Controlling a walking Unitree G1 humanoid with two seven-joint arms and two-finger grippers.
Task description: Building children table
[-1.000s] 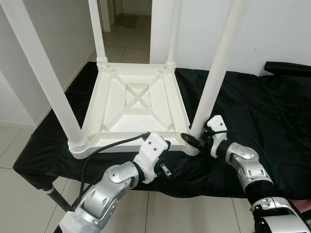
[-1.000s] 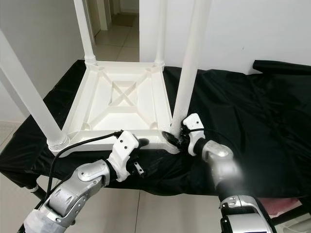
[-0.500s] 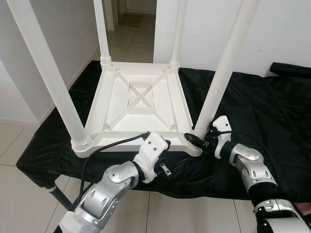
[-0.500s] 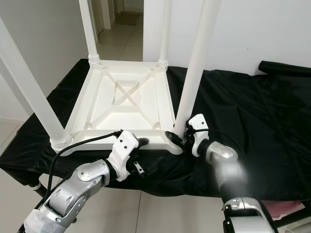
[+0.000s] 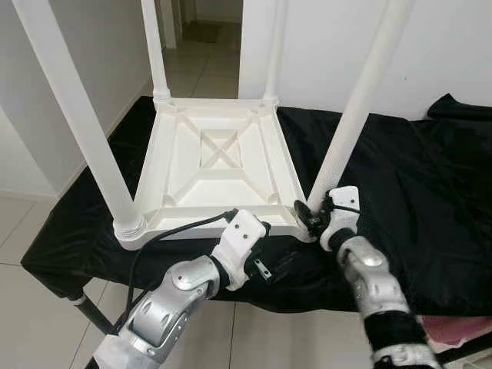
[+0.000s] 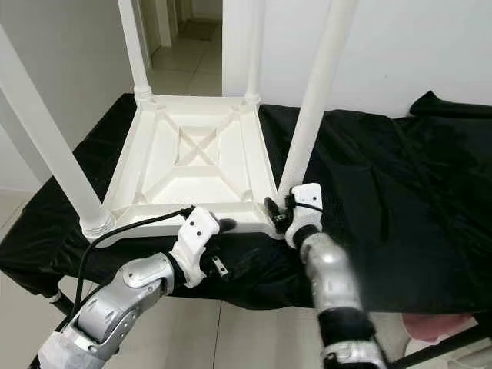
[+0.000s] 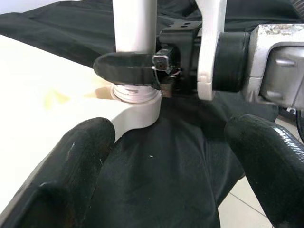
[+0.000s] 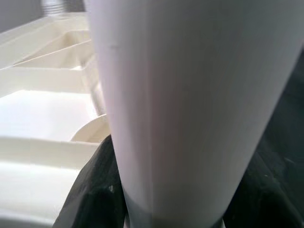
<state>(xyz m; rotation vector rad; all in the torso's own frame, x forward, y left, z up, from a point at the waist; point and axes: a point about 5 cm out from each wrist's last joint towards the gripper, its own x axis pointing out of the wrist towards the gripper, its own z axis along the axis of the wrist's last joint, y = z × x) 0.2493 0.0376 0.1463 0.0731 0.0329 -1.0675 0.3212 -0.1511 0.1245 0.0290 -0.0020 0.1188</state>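
Head views: white plastic children's table [image 5: 219, 165] lies upside down on a black cloth-covered table [image 5: 430, 200], legs up for fitting.

Left wrist view: left gripper [image 7: 166, 161], fingers wide, empty, near the corner socket.

Right wrist view: right gripper [image 8: 156, 199] fingers clasp the round white leg [image 8: 185, 95] at its base, likely seating it.

No readable writing.

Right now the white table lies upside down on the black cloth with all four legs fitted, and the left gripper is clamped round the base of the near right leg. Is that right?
Not quite. The gripper clamped round the base of the near right leg is the right gripper, as the left wrist view shows. The left gripper is open beside that corner. The white table does lie upside down on the black cloth with four legs fitted.
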